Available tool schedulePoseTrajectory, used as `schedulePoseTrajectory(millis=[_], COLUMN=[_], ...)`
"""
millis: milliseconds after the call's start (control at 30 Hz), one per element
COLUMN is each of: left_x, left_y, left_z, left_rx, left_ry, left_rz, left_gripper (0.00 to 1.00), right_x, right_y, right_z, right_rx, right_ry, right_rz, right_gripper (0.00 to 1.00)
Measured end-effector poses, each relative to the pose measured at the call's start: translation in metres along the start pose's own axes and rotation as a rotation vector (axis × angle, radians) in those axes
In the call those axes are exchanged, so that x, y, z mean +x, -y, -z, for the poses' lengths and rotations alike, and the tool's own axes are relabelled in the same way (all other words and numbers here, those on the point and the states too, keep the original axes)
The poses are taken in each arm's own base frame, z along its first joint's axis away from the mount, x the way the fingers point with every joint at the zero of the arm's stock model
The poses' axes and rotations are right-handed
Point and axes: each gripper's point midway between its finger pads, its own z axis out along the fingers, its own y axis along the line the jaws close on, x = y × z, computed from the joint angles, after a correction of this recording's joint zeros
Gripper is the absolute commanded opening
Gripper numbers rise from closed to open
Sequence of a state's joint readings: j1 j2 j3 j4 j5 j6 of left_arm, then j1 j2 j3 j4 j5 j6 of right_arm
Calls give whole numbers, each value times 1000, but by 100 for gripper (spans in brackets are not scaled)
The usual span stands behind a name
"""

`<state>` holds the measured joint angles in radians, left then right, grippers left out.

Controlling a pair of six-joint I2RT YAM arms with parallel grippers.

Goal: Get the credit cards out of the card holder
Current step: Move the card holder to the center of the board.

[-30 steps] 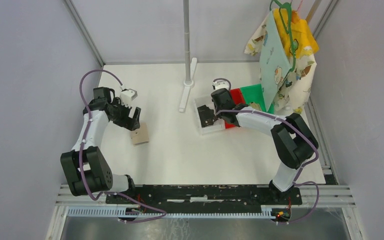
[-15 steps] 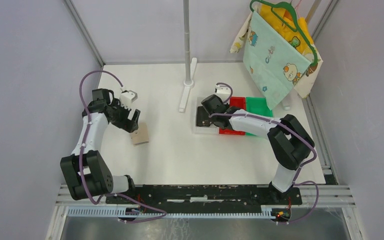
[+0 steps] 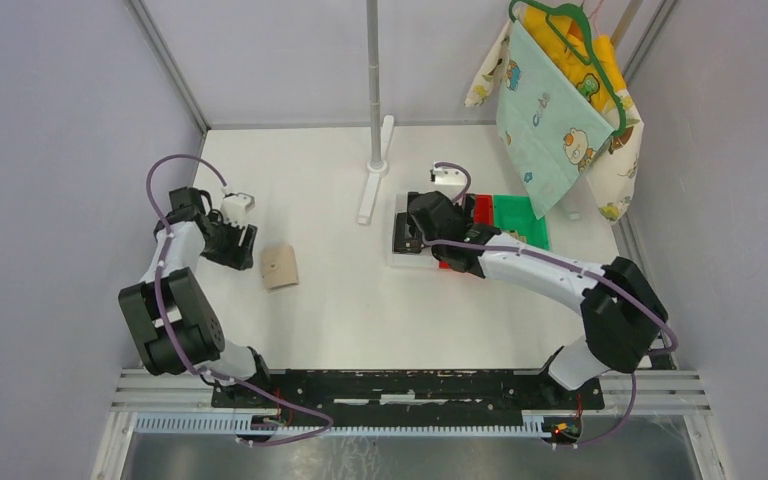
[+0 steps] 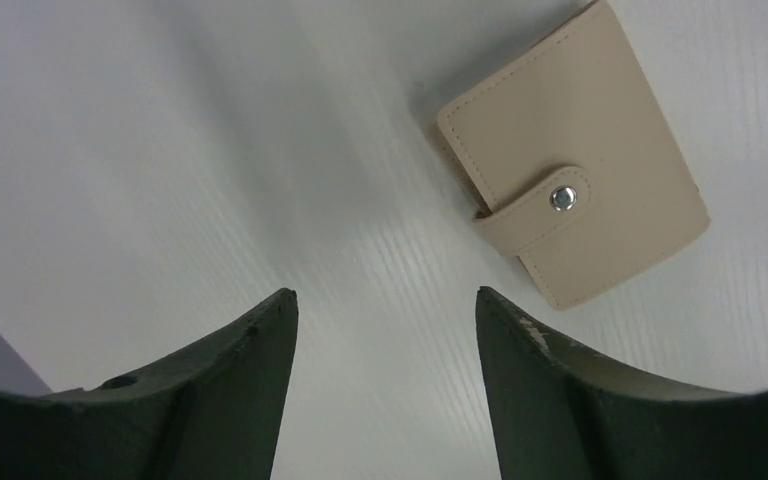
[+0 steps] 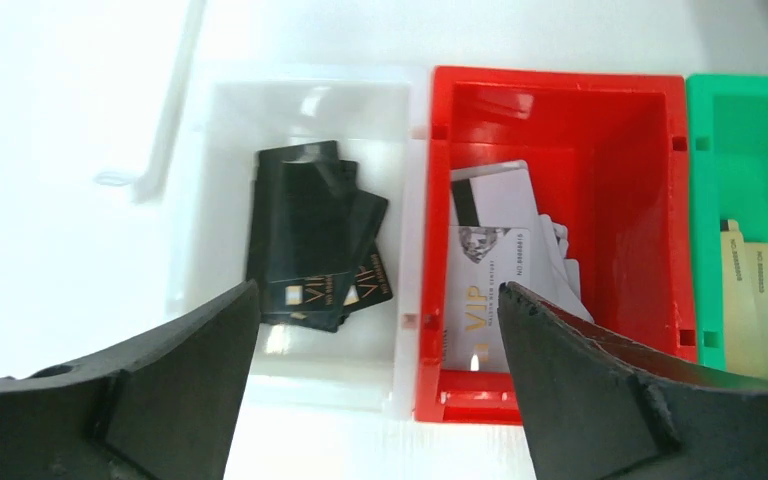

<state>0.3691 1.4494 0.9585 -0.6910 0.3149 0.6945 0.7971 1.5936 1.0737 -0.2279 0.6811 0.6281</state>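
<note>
Card holder point(image 4: 572, 165): likely light, soft-skinned, flat, snapped shut, best pinched by one edge; left gripper point(image 4: 385, 305) and right gripper point(image 5: 378, 295) both gape wide, empty.

left arm folded at the left of the frame, left gripper point(image 3: 239, 247) angled down, jaws apart, right arm reaching from lower right to centre, right gripper point(image 3: 407, 234) facing down, jaws wide
</note>
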Motion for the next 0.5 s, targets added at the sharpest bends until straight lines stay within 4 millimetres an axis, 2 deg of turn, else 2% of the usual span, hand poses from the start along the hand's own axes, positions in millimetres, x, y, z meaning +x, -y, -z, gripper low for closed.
schedulePoseTrajectory(millis=[67, 167, 367, 500], left_x=[2, 7, 9, -7], left_y=[1, 8, 13, 21], left_z=[-9, -27, -55, -63], left_rx=[20, 62, 70, 71], left_ry=[-14, -56, -115, -105], left_rz=[8, 28, 18, -43], left_gripper=[66, 60, 59, 59], right_x=[-11, -16, -6, -2], right_y=[-8, -17, -31, -42], right_z=[15, 30, 42, 46], right_rx=[-53, -113, -206, -273], right_ry=[40, 66, 51, 34], right_rz=[-5, 5, 58, 81], right_gripper=[98, 98, 98, 98])
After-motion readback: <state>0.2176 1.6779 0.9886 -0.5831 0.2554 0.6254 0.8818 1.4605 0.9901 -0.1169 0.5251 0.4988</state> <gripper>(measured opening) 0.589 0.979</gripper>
